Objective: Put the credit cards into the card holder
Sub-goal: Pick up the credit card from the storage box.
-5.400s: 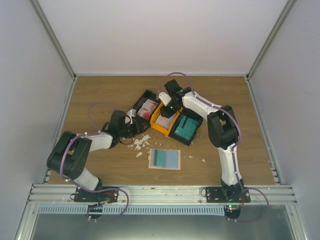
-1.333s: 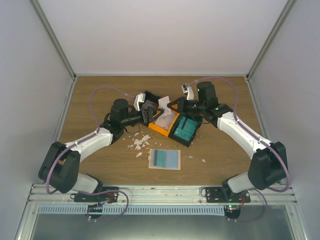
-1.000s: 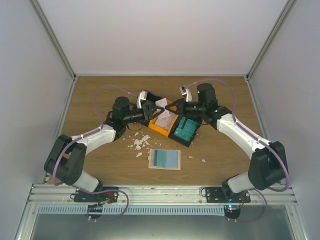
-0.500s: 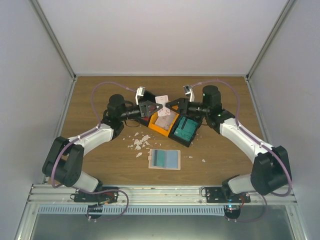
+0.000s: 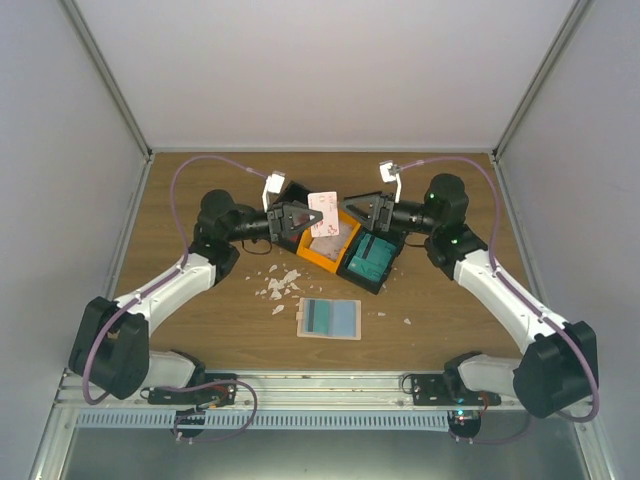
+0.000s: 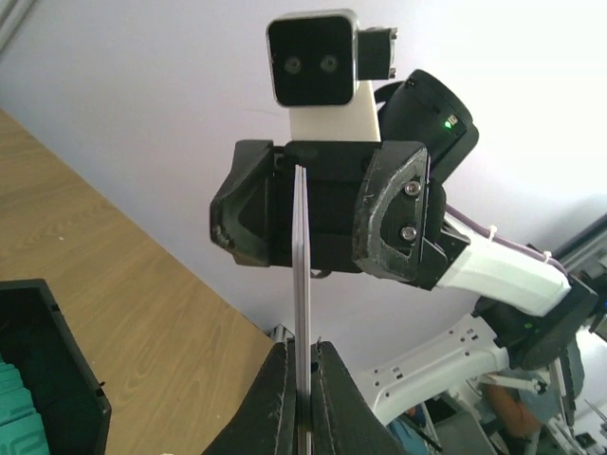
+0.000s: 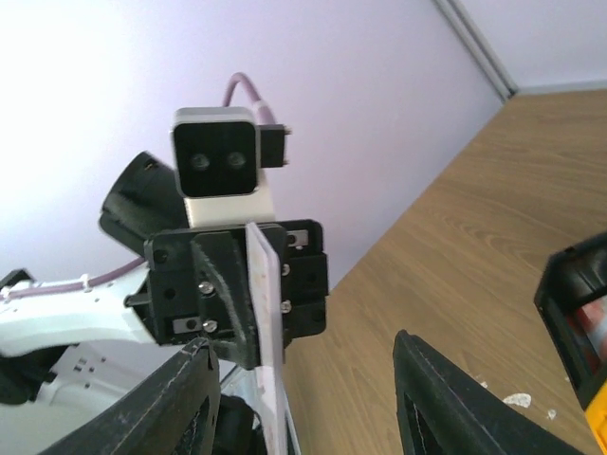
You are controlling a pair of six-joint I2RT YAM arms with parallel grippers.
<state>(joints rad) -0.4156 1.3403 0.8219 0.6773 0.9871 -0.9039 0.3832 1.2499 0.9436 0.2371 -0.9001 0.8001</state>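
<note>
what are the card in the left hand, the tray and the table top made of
thin pale red-blotched card in the left hand: likely stiff plastic, straight edge-on
black-and-orange three-bin tray: matte moulded plastic, probably
brown table top: wood grain, low sheen, maybe laminate

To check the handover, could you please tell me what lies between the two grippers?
A credit card, clamped in the left gripper, with the right gripper open and not gripping it; the top view shows it, above the tray.
</note>
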